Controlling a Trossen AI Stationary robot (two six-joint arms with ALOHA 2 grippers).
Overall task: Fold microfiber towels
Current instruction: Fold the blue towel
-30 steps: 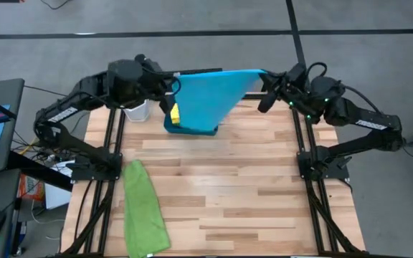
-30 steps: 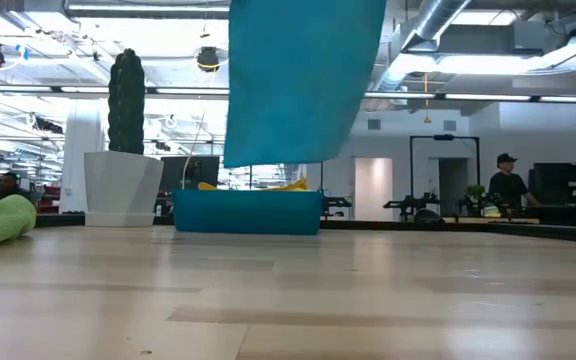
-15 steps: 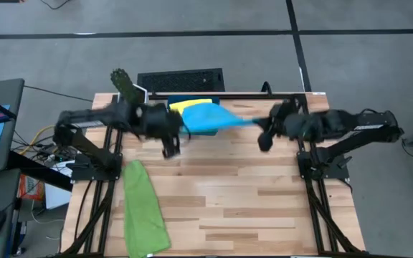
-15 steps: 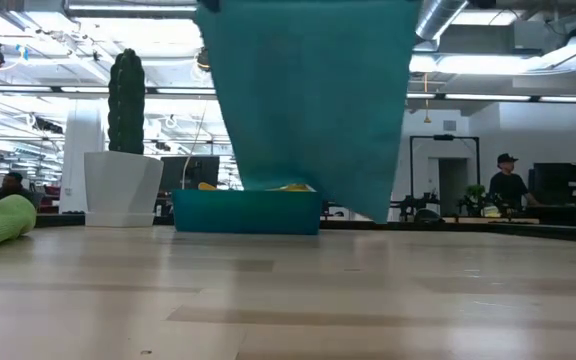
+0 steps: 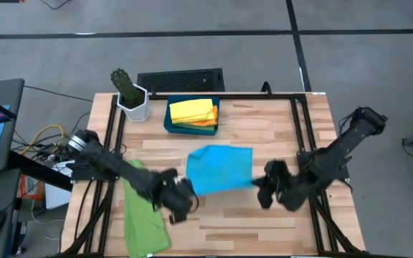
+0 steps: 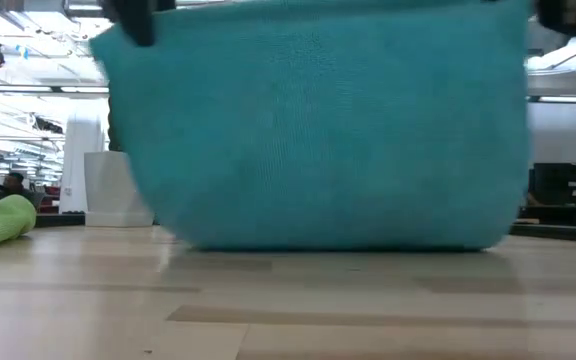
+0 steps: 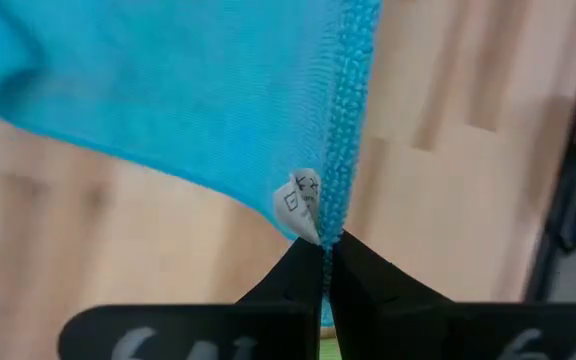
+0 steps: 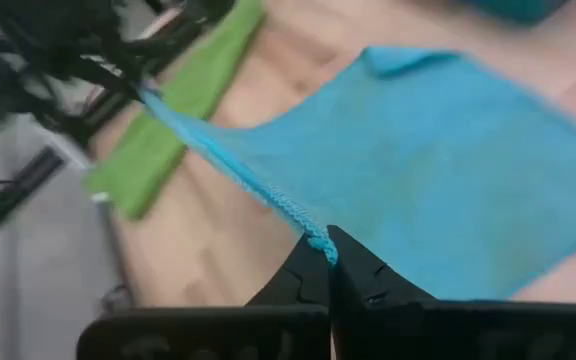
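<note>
Pale wooden table [image 5: 264, 136] in a lit workshop. Sky-blue towel [image 5: 221, 168] stretched between both jaws, pinched shut on corners, seemingly above the surface.

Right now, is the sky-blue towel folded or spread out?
Spread, unfolded: the sky-blue towel is stretched between the left gripper and right gripper, each shut on a corner, its far part draping toward the table.
</note>
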